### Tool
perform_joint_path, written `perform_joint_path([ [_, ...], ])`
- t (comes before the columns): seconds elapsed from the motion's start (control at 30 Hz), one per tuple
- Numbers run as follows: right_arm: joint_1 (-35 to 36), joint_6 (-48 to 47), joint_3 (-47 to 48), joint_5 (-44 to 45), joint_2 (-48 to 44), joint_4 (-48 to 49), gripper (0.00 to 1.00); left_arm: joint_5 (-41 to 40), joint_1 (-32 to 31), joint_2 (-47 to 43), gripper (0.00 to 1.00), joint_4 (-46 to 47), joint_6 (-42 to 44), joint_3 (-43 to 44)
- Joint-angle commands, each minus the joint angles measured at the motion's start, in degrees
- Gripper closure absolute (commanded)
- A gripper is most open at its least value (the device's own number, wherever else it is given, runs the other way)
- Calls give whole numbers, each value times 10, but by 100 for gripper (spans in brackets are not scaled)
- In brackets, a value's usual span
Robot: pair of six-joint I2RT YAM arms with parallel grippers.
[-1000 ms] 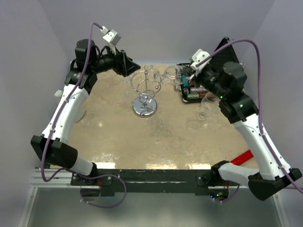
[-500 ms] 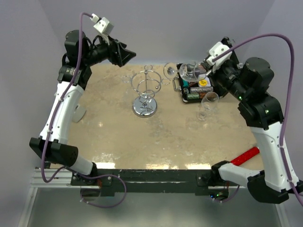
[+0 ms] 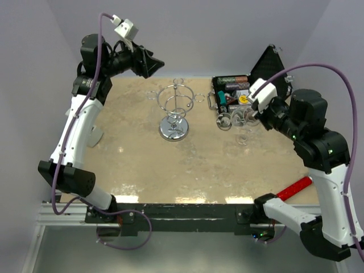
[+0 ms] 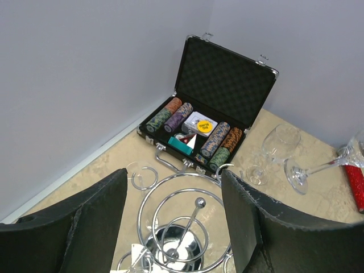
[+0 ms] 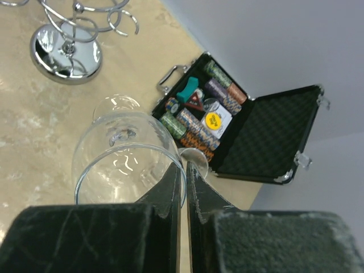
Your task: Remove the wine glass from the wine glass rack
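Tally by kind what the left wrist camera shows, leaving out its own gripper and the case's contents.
Wine glasses: 2, the standing glass and the tipped glass in the right gripper
Wine glass rack: 1
Open black case: 1
Red object, kind unclear: 1
Total: 5
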Motion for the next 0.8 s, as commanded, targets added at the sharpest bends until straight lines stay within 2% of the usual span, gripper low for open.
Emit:
perform_joint_path([
  [0.0,-2,-6,-22,-13,-12,-8,100,-2,4,-9,28,20,9,1],
  [0.23,-3,-13,-54,5,-23,-16,100,-7,4,-24,28,19,15,-15],
  [0.6,-2,-65,-182,41,-21,-15,100,-14,4,-33,28,14,18,-22],
  [0.77,-3,-44,-216,45,-22,-17,100,-14,4,-31,28,13,19,-28],
])
